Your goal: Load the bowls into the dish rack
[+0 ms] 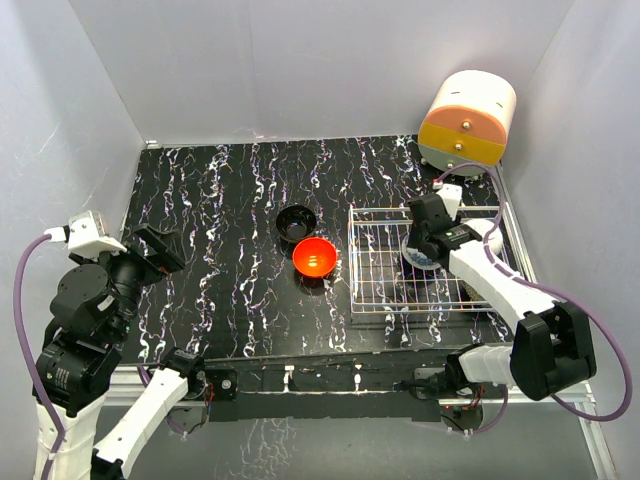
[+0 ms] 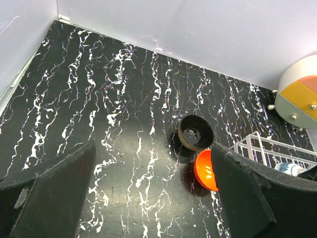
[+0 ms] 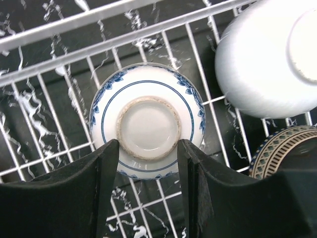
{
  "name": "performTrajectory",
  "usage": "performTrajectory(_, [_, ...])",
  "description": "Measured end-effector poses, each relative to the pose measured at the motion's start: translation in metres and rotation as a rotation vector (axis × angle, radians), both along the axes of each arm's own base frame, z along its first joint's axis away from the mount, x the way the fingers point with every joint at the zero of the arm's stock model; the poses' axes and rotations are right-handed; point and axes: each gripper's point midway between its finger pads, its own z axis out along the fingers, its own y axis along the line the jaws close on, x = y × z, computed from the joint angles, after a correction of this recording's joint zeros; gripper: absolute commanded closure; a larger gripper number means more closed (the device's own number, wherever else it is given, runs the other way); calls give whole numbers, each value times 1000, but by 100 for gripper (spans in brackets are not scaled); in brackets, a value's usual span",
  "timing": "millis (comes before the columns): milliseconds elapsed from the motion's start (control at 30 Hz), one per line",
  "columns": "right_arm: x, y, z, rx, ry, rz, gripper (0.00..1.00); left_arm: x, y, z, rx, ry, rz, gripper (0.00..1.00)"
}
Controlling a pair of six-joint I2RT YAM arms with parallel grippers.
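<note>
Right wrist view: blue-and-white bowl [image 3: 148, 106] lies upside down in the dish rack [image 3: 64, 24], apparently to drain. Right gripper [image 3: 148, 146] grips its foot ring. Left gripper [image 2: 153, 148] gapes empty. Red bowl [image 1: 314, 256] and black bowl [image 1: 295, 220] wait on the table [image 1: 220, 200].

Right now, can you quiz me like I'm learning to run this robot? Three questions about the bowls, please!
1. True or false: the left gripper is holding a bowl.
2. Pick one. The blue-and-white bowl in the dish rack lies: A) upright, B) upside down, C) on its side.
3. How many bowls sit on the table outside the rack?

Key
1. False. It is open, with nothing between its fingers.
2. B. Its foot ring faces up.
3. Two: the black bowl and the red-orange bowl.
</note>
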Motion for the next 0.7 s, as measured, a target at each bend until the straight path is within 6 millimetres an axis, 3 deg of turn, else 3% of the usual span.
performTrajectory(233, [17,-27,1,-2,-39,-48,46,0,0,-1,1,4,0,3])
performTrajectory(333, [22,-28,1,4,-50,-45,43,0,0,-1,1,4,0,3])
performTrajectory(500, [27,-25,0,15,-68,-21,24,0,0,-1,1,4,0,3])
performTrajectory(700, [30,-20,2,29,-82,3,22,0,0,-1,1,4,0,3])
